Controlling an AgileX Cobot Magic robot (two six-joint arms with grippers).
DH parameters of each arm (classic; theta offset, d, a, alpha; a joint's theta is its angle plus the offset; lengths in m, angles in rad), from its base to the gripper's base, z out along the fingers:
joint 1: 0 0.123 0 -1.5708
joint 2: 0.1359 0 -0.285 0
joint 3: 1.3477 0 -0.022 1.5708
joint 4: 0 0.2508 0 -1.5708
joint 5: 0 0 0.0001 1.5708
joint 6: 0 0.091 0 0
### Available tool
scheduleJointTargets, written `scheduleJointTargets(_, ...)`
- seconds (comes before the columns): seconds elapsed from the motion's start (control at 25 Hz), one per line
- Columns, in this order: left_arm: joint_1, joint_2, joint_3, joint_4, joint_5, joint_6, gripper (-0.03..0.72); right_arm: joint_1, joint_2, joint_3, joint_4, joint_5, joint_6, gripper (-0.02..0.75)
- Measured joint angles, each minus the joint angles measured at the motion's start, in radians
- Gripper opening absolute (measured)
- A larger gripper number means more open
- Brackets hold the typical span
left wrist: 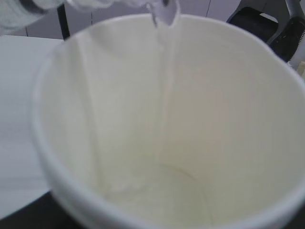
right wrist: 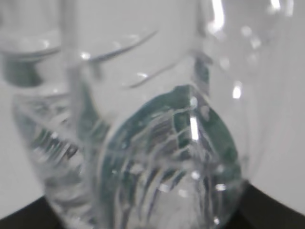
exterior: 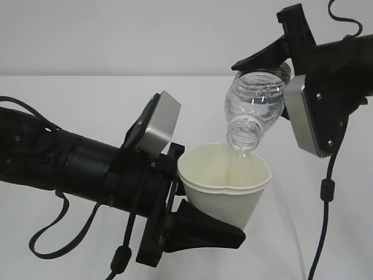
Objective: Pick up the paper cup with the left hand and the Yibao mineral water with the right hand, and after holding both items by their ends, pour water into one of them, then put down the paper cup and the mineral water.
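- Nearest the exterior camera, the left tool [exterior: 201,201] has its jaws closed on the lower end of the paper cup [exterior: 224,186], holding it lifted above the white counter [exterior: 70,105] and tilted toward the bottle; pickup of the cup looks done.
- Just behind and above, the Yibao mineral water [exterior: 253,108] hangs neck-down, its open mouth right over the cup's rim; a thin stream runs down the cup's inner wall [left wrist: 164,81], so pouring is under way.
- Farthest back, the right tool [exterior: 277,58] grips the bottle's base end.
- Left to do, by my reading: finish pouring, right the bottle, set both down.
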Motion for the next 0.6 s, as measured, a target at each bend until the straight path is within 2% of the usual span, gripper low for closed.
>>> scheduleJointTargets(0.6,0.000,0.000,0.000,0.000,0.000,0.000,0.439,0.000,0.000,-0.021,0.000,-0.009,-0.002,0.416)
